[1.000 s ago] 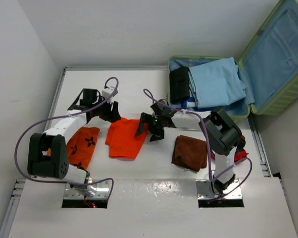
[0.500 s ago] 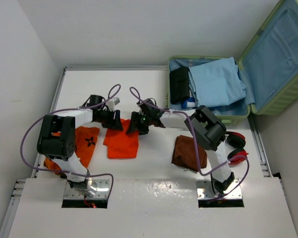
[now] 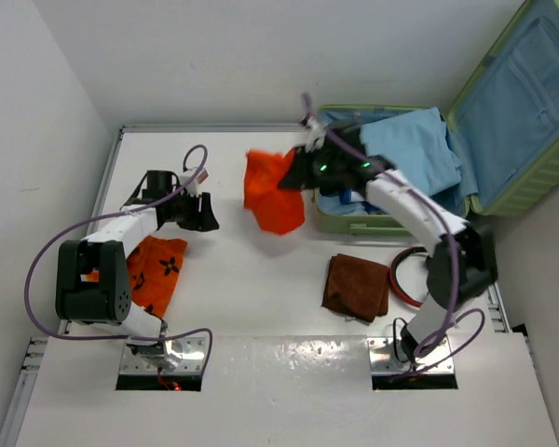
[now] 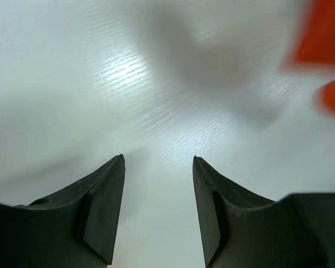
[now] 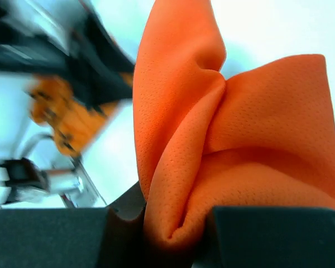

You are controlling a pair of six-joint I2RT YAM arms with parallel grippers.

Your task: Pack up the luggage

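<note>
The luggage (image 3: pixel 512 186), a big light-green suitcase with pale blue lining, lies open at the back right, with a folded light-blue cloth (image 3: pixel 405 154) and a black item (image 3: pixel 337 149) inside. My right gripper (image 3: pixel 298 172) is shut on an orange mesh cloth (image 3: pixel 272 191), which hangs in the air just left of the suitcase's near-left corner. In the right wrist view the orange cloth (image 5: pixel 223 151) bunches between the jaws of that gripper (image 5: pixel 176 231). My left gripper (image 3: pixel 208 216) stands open over bare table; the left wrist view shows nothing between that gripper's (image 4: pixel 158 167) fingers.
An orange cloth with dark flower prints (image 3: pixel 154 270) lies by the left arm. A folded brown towel (image 3: pixel 356 287) rests at front right, and red-and-black headphones (image 3: pixel 405 279) beside it. The raised lid (image 3: pixel 526 102) leans at the far right.
The right gripper shut on the plain orange cloth, lifted it off the table and carried it back and right toward the suitcase. The left gripper barely moved.
</note>
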